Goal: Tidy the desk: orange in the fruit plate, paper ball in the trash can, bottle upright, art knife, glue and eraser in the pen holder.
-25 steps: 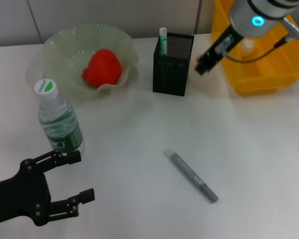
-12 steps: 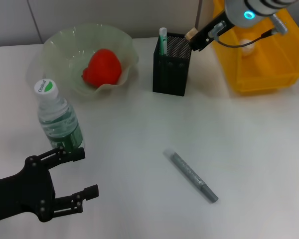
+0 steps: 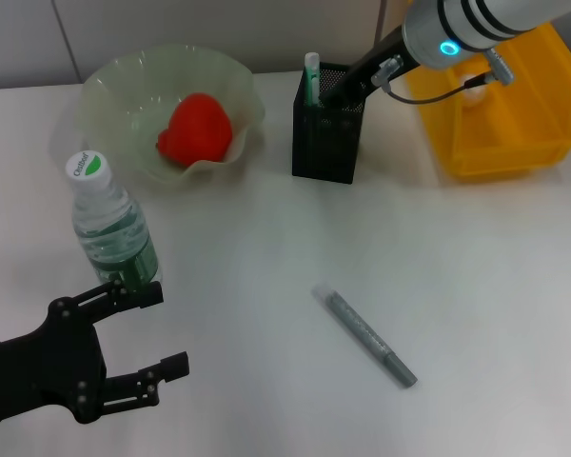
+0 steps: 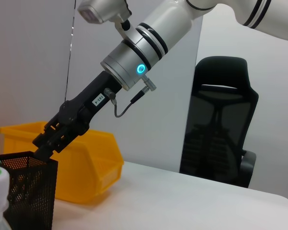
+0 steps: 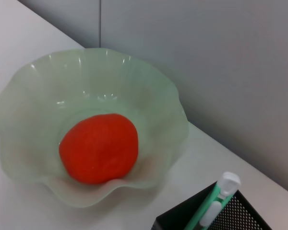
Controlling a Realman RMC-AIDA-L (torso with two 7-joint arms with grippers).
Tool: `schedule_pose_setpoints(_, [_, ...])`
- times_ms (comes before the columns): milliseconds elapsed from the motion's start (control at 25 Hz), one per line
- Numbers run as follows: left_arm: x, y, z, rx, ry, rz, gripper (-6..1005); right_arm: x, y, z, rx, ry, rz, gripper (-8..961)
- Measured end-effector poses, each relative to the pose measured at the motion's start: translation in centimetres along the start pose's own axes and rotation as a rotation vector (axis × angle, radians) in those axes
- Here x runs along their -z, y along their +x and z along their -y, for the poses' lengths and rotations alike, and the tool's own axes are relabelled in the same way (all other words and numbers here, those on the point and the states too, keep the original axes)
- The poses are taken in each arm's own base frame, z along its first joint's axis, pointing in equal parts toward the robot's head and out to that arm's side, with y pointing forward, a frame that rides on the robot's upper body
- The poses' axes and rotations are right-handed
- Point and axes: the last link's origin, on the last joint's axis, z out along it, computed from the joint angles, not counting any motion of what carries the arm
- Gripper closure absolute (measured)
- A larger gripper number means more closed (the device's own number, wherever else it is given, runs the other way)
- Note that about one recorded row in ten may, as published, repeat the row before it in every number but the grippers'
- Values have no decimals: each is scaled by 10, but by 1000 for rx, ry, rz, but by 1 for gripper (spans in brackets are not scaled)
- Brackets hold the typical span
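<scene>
My right gripper (image 3: 338,92) reaches down into the mouth of the black mesh pen holder (image 3: 329,129). In the left wrist view its tip (image 4: 44,143) looks closed at the holder's rim (image 4: 24,191). The eraser is hidden there. A green-white art knife (image 3: 311,78) stands in the holder and also shows in the right wrist view (image 5: 213,203). A grey glue stick (image 3: 364,335) lies on the table. The orange (image 3: 195,127) sits in the green fruit plate (image 3: 124,81). The bottle (image 3: 111,228) stands upright. My left gripper (image 3: 147,333) is open near the front left edge.
The yellow trash bin (image 3: 514,114) stands at the back right, behind my right arm. The bottle is close to my left gripper's far finger. Bare white table lies between the glue stick and the pen holder.
My right gripper moved left from beside the yellow bin, carrying a small beige piece, and dipped its tip into the pen holder. My left gripper shifted slightly.
</scene>
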Motion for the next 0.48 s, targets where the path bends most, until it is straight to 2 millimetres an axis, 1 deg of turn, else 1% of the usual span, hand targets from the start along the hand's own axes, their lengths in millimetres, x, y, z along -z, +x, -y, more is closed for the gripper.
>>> schedule_pose_setpoints(120, [0,0,0,1,1,0,155,2,-1,0,5,-2,2,422])
schedule_pose_setpoints(200, [0,0,0,1,1,0,155,8,-3,-2,15,-7,-2,389])
schedule_pose_setpoints(280, [0,0,0,1,2,0,155,21,-6,-6,27,-16,-8,355])
schedule_pose_setpoints(360, [0,0,0,0,2,-1,155,38,-11,-13,45,-25,-29,322])
schedule_pose_setpoints(400, [0,0,0,0,2,-1,155,47,-14,-18,54,-28,-48,305])
schedule_pose_setpoints(480, [0,0,0,0,1,-1,155,57,-17,-27,61,-41,-114,272])
